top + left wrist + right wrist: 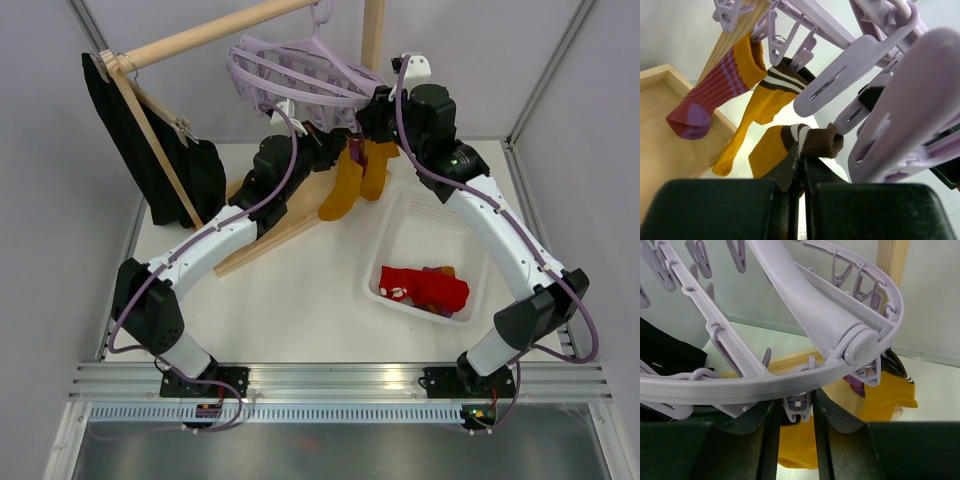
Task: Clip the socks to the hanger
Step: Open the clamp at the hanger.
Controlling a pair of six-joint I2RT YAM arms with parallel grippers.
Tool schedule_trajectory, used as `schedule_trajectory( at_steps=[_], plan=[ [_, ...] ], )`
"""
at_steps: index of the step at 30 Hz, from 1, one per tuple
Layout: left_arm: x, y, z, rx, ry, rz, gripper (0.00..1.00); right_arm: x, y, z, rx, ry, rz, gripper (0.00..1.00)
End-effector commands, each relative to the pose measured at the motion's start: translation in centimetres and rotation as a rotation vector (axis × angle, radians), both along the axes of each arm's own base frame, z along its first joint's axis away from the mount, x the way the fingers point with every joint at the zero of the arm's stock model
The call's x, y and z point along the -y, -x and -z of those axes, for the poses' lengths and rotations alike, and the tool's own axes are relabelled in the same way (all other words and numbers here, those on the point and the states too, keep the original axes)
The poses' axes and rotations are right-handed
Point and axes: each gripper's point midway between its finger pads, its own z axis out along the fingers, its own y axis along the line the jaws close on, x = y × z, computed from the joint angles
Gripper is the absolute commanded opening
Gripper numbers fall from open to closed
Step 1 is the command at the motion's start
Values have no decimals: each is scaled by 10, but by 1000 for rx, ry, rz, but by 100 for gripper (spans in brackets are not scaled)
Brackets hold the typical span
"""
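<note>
wood rack (pixel 200 35), blk garment (pixel 205 175), wht basket (pixel 430 215)

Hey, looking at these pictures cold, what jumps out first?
The round lavender hanger hangs top centre, mustard socks dangling beneath it. The left fingers pinch the brown cuff of another mustard sock, while the right fingers grip one clip. On the right, a white basket holds red socks.

Top view looks down; wrist views closely share the hanger (pixel 300 70).
</note>
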Motion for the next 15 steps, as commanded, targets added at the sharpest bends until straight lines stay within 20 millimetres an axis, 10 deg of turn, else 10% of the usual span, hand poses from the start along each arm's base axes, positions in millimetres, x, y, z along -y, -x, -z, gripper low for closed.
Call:
schedule_trajectory(
  at_steps=[1, 15],
  plan=[
    [-10, 10, -43, 76, 106, -17, 2, 5, 5, -35, 83, -35, 13, 0],
    [1, 1, -35, 53, 161, -1, 2, 5, 6, -37, 83, -38, 13, 0]
  ],
)
